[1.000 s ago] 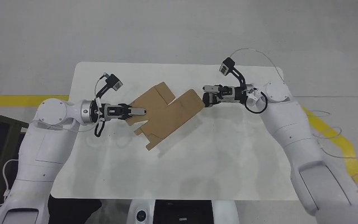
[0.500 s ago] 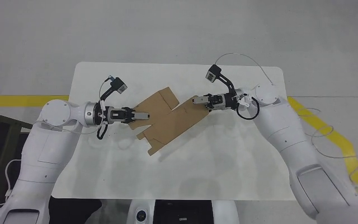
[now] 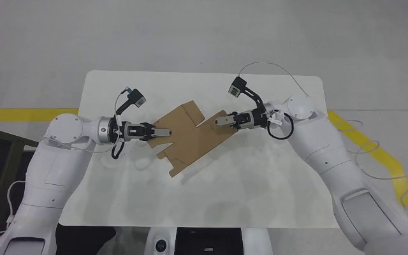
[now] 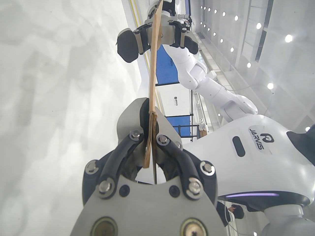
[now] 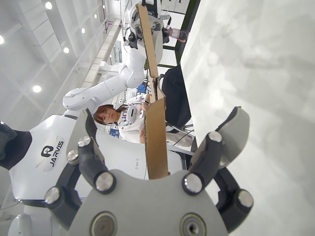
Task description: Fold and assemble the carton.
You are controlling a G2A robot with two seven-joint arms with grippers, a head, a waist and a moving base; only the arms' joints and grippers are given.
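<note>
A flat brown carton is held well above the white table, near its middle. My left gripper is shut on the carton's left edge; in the left wrist view the folded cardboard layers sit pinched between the fingers. My right gripper stands open around the carton's right flap. The right wrist view has that flap edge-on in the gap between the spread fingers, touching neither.
A yellow floor line runs past the table's left and right sides. Bare tabletop lies in front of the carton and toward the far edge.
The right gripper has moved left along the carton's right flap, now straddling it. The carton has stayed about where it was, as has the left arm.
</note>
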